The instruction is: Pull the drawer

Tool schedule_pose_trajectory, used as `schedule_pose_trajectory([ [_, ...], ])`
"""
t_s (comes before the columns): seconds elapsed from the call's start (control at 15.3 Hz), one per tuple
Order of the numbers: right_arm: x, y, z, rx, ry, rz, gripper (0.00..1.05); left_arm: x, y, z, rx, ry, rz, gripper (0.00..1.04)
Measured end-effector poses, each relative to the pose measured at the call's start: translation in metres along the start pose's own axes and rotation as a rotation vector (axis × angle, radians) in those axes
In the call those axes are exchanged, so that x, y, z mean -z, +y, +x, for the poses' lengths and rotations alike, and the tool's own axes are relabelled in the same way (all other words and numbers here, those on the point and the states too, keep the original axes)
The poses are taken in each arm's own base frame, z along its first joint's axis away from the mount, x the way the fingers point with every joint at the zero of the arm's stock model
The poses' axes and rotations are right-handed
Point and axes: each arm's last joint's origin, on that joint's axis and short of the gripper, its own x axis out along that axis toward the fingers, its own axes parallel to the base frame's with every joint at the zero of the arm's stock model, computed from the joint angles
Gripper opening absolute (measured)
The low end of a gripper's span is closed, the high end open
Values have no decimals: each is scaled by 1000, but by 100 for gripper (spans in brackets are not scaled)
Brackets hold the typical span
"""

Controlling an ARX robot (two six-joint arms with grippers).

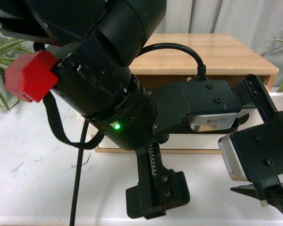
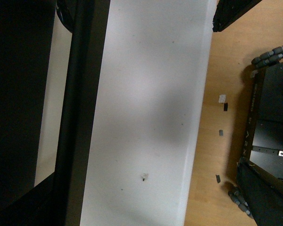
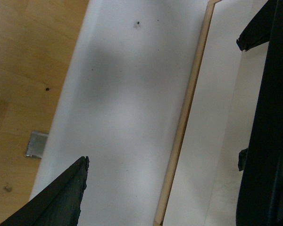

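Cabinet [image 1: 217, 52] of light wood stands at the far side of the white tabletop [image 1: 33, 179]. The drawer [image 1: 198, 140] sits low in its front. Only a strip of its white face shows under my left arm, and the rest is hidden. My left gripper [image 1: 156, 195] hangs over the tabletop just in front of it, jaws set wide, with nothing between them that I can make out. My right gripper [image 3: 162, 103] is further right, also spread wide, over the tabletop beside the wood edge below the drawer's face. A red block [image 1: 30, 77] sits on my left arm, and a green light [image 1: 116, 125] glows there. The silver camera [image 1: 212, 121] carries a small label, too fine to read. Lettering on the robot base [image 2: 269, 122] is just as unclear.
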Motion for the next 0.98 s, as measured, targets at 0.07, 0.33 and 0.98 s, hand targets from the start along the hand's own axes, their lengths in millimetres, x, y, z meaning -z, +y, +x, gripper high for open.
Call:
schedule_pose_trajectory([
  [0.07,-4,5,-2,-5,-4,-2,98,2,-6,-2,5,-3,3,98],
  [0.33,-15,22,-9,-20,-21,-7,98,8,-27,-10,13,-11,13,98],
  [0.98,-17,22,-13,11,-37,-21,98,8,-31,-16,3,-30,-26,98],
])
